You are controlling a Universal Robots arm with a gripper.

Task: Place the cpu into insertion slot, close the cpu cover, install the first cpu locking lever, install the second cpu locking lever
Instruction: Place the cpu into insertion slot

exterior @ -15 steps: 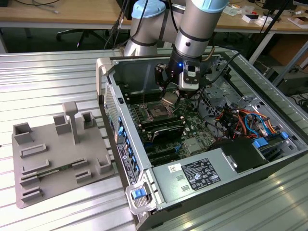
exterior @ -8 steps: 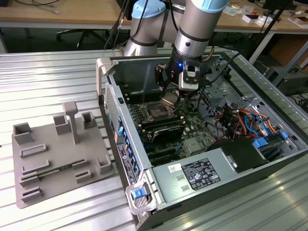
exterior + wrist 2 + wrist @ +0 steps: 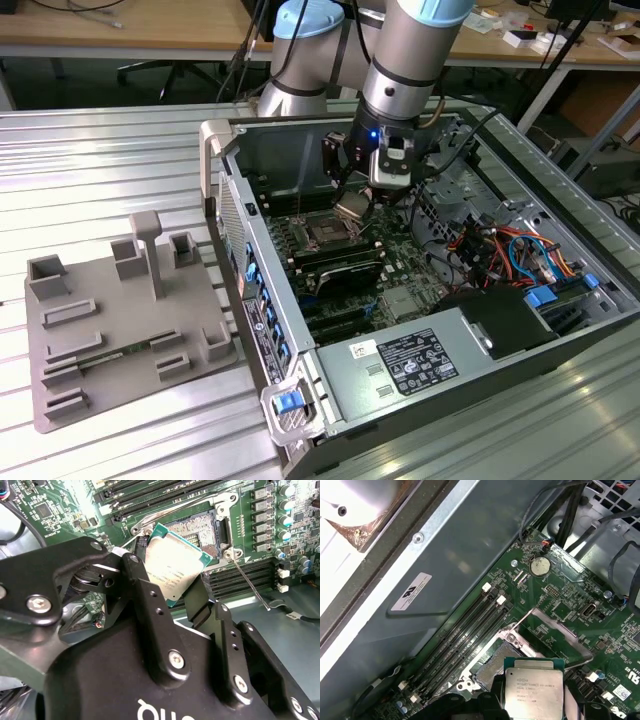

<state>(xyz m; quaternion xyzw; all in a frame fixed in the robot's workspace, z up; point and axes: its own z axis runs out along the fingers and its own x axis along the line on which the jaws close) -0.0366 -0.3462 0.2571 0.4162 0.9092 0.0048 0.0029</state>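
Note:
My gripper [image 3: 360,195] hangs inside the open computer case, shut on the cpu [image 3: 353,208], a flat square chip with a silver top. In both wrist views the cpu [image 3: 172,567] [image 3: 534,685] sits tilted between the black fingers [image 3: 145,587], just above and to one side of the insertion slot [image 3: 197,532] [image 3: 492,665]. The slot [image 3: 325,232] is bare, its dark pin field showing. The cpu cover [image 3: 565,632], a silver frame, stands raised beside the slot. A thin wire locking lever [image 3: 248,583] is swung out free; another [image 3: 165,517] lies along the slot's far edge.
Long black memory slots [image 3: 465,630] run beside the socket. The case wall [image 3: 235,200] and a power supply [image 3: 410,365] hem the board in. Orange and blue cables [image 3: 520,250] lie at the exterior view's right. A grey fixture plate [image 3: 110,320] sits left of the case.

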